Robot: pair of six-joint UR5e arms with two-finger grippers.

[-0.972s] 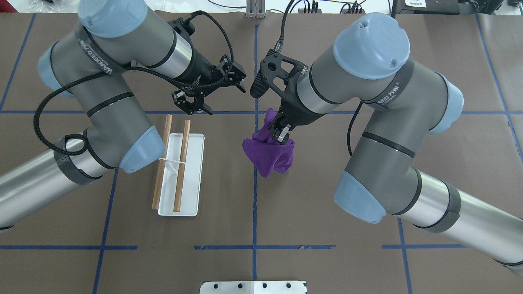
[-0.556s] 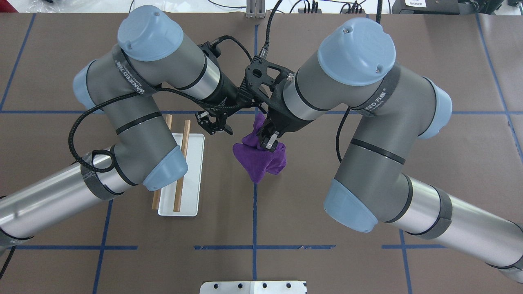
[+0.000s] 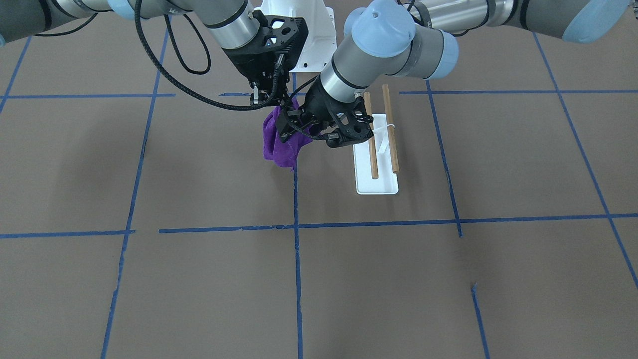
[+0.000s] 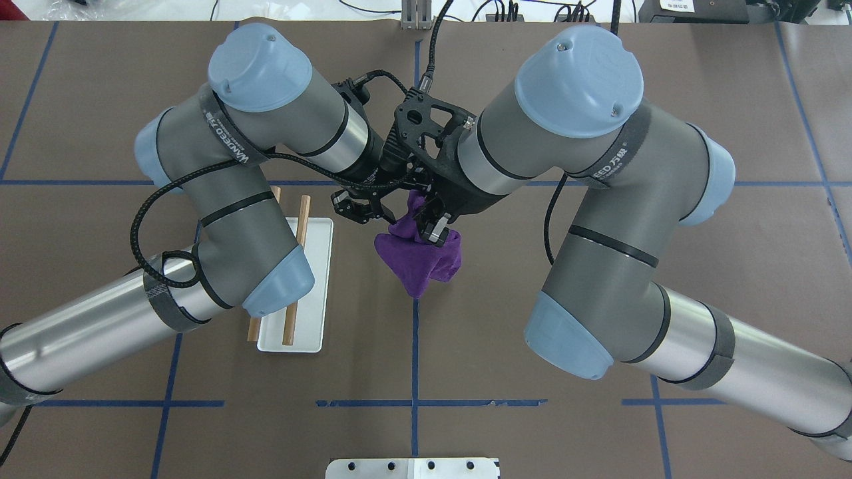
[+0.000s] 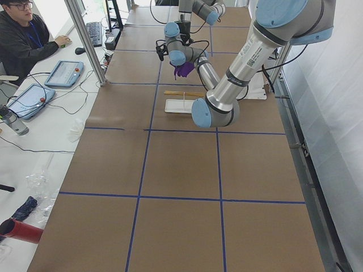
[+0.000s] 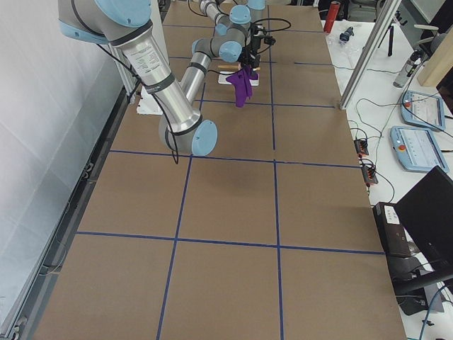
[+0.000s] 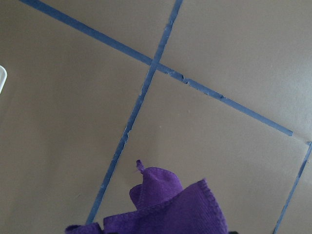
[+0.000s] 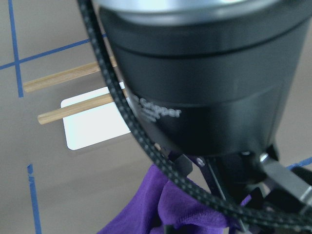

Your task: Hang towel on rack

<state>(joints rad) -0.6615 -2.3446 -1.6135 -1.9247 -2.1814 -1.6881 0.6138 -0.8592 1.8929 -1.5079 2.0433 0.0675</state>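
On the brown desk, nearest, the rack stands on the robot's left, its two dowels bare. Just beyond, the purple towel hangs bunched above the desk, pinched near its top by the right claw. The left claw, fingers spread, has swung in from beyond the rack and now sits just beside the towel's upper fold, probably to take a second corner. The wrists hide whether it touches the cloth.
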